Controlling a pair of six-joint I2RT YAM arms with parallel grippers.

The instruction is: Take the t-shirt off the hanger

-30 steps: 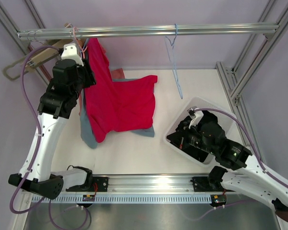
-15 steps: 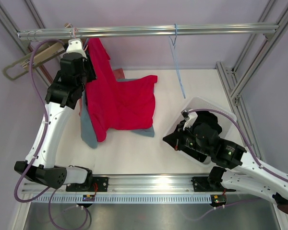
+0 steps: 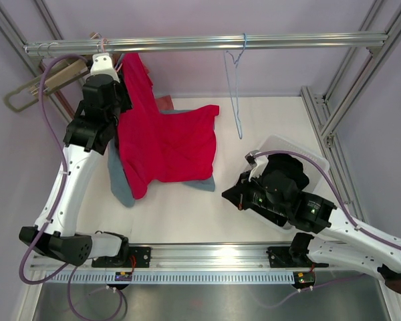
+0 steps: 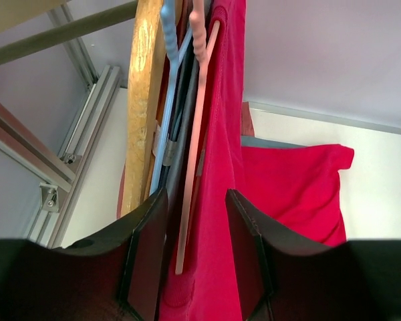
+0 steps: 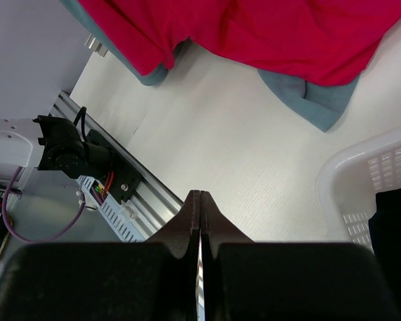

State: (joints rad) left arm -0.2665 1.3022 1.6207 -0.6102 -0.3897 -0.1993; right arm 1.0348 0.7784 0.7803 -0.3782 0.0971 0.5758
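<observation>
A red t-shirt [image 3: 167,144] hangs from a pink hanger [image 4: 195,134] at the left end of the rail, and its lower part lies spread on the table. In the left wrist view the shirt [image 4: 287,187] falls past the hanger's arm. My left gripper [image 3: 113,80] is up by the shirt's shoulder. It is open [image 4: 197,200], with its jaws on either side of the pink hanger arm and the red cloth. My right gripper [image 3: 230,194] is shut and empty [image 5: 200,200], low over the bare table left of the basket.
A wooden hanger [image 4: 140,100] and other hangers crowd beside the pink one. A light blue wire hanger [image 3: 234,87] hangs mid-rail [image 3: 287,40]. A grey-blue garment [image 3: 120,190] lies under the red shirt. A white basket [image 3: 281,139] stands at the right, beside the frame posts.
My left gripper rose toward the rail and the hanger. My right arm swung left, away from the basket. The blue wire hanger swayed left.
</observation>
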